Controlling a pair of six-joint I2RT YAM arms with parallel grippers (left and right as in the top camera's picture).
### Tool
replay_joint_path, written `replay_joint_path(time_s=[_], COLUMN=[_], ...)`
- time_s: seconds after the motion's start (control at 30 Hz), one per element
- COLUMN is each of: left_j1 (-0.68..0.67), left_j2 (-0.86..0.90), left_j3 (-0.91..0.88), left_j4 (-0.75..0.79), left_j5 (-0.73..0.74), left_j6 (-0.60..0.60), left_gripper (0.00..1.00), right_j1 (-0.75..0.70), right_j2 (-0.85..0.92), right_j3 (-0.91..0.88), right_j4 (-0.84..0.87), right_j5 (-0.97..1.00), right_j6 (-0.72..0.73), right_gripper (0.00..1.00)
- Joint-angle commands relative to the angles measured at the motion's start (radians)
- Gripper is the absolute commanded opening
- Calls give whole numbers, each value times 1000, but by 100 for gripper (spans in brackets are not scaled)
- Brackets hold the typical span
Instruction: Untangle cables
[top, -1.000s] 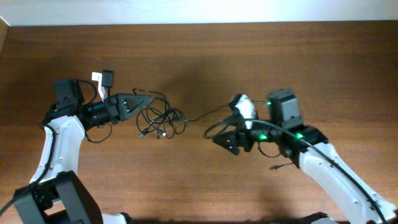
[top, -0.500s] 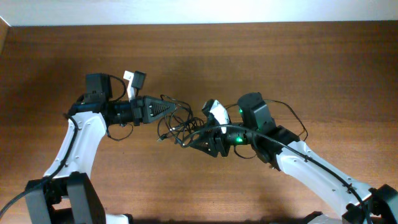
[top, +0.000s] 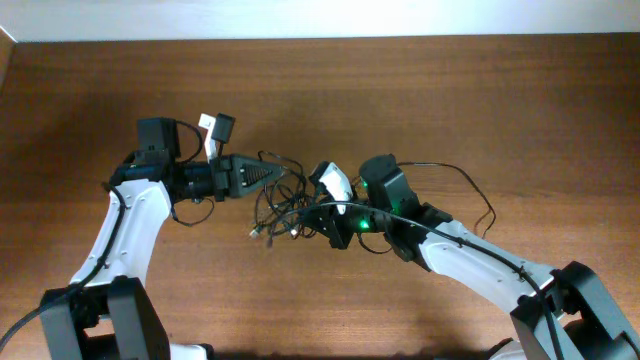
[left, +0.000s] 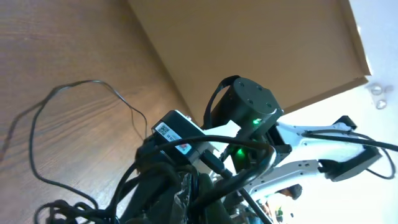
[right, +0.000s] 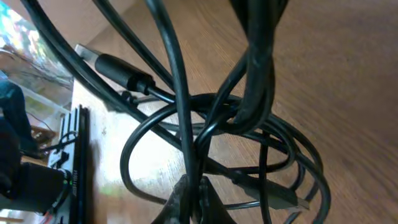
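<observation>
Judging by the knot, I count the untangling as barely begun: the cables (top: 278, 205) sit in one clump between my two grippers at mid table (top: 420, 90), with no strand laid apart. My right gripper (right: 188, 198) is pinched narrow on one strand. My left gripper (top: 272, 172) is drawn together, with wires bunched at its tip. One tangle and two plugs (right: 118, 65) are visible; there are perhaps three or four strands, too knotted to count.
</observation>
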Motion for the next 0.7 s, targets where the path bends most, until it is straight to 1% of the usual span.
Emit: replay_joint_path(time_s=[0.0, 0.03, 0.07, 0.1, 0.13, 0.17, 0.2, 0.27, 0.33, 0.4, 0.47, 0.5, 0.57, 0.6, 0.63, 0.67], left_j1=[-3, -3, -3, -3, -3, -3, -3, -5, -20, -49, -106, -139, -198, -220, -260, -294], left_j2=[0, 0, 0, 0, 0, 0, 0, 0, 0, 0, 0, 0, 0, 2, 4, 8], left_j3=[16, 16, 16, 16, 16, 16, 16, 16, 15, 15, 15, 15, 15, 14, 14, 14], left_j4=[5, 3, -3, -3, -4, -4, -3, -14, -48, -76, -73, -68, -58, -49, -15, 26], left_j5=[-272, -359, -438, -503, -550, -578, -589, -588, -589, -588, -596, -658, -838, -884, -963, -1070], left_j6=[-8, -8, -8, -8, -10, -43, -102, -200, -212, -212, -215, -215, -217, -228, -292, -364], left_gripper=[4, 9, 28, 49, 99, 99, 99, 99, 99, 99, 99, 99, 99, 99, 99, 96], right_j1=[-28, -41, -60, -82, -121, -147, -177, -194, -202, -210, -210, -210, -210, -210, -210, -210], right_j2=[-37, -51, -67, -80, -96, -104, -107, -107, -107, -107, -107, -107, -107, -107, -107, -107], right_j3=[4, 4, 4, 4, 4, 4, 4, 4, 4, 4, 4, 4, 4, 4, 4, 4], right_j4=[-1, 0, -2, -2, -2, 0, 4, 4, 15, 69, 138, 153, 196, 230, 285, 344], right_j5=[-97, -153, -221, -269, -303, -318, -344, -354, -355, -407, -426, -430, -481, -514, -558, -595], right_j6=[66, 83, 111, 142, 200, 227, 237, 264, 277, 290, 365, 397, 461, 507, 572, 621], right_gripper=[4, 4, 4, 4, 4, 4, 4, 4, 4, 4, 4, 4, 4, 4, 4, 4])
